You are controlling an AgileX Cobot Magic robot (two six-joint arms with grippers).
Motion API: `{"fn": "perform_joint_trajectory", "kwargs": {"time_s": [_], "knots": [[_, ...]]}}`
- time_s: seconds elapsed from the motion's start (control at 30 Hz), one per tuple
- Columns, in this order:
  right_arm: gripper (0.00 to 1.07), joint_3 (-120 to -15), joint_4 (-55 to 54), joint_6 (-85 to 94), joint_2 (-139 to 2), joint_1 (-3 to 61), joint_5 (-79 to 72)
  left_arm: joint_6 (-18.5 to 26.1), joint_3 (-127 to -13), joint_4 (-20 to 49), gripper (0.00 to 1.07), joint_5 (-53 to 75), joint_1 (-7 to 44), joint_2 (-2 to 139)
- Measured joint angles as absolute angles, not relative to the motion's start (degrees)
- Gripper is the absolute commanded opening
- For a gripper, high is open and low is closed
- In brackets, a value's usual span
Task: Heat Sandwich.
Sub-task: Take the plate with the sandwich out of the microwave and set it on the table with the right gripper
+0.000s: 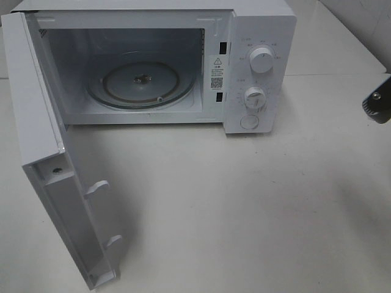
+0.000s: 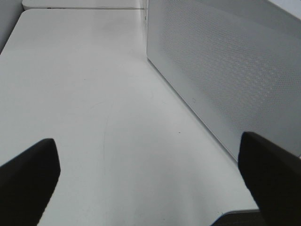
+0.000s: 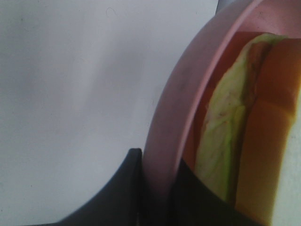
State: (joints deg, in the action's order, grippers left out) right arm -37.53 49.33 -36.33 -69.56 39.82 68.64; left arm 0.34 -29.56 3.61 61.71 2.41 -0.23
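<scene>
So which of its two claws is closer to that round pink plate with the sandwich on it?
The right. The right gripper is clamped on the rim of the round pink plate carrying the sandwich. The left gripper hangs open beside the white microwave's perforated side, no plate in sight.

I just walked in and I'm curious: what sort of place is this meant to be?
Probably a mock kitchen set up for testing: a white microwave stands open on a bare white table, and a sandwich on a pink plate waits nearby.
</scene>
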Motion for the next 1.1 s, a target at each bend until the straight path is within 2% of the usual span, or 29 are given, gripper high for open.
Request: {"fn": "perform_joint_trajectory", "kwargs": {"time_s": [1.1], "knots": [[0.01, -39.6, 48.2, -56.3, -87.0, 39.6, 63.6, 0.3, -29.6, 3.6, 0.98, 61.7, 2.4, -0.2]]}}
